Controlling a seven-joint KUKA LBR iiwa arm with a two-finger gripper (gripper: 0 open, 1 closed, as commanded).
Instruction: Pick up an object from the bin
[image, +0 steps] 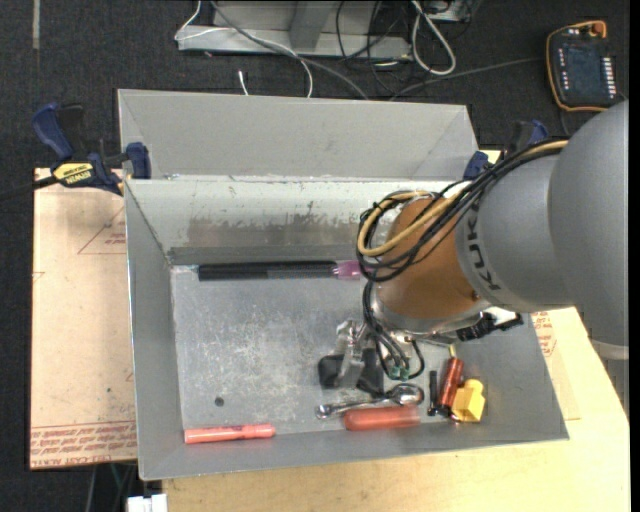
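My gripper (349, 360) hangs low over the front right part of the bin floor, under the orange wrist cover. Just below it lies a red-orange sausage-shaped object, with a silver spoon-like metal tool just behind it. To the right of the gripper sits a small yellow block with red and black parts (462, 396). I see nothing held in the gripper.
A long black pen with a pink cap (270, 270) lies along the bin's back wall. A pink marker (229, 433) rests at the front left. The big arm covers the bin's right side.
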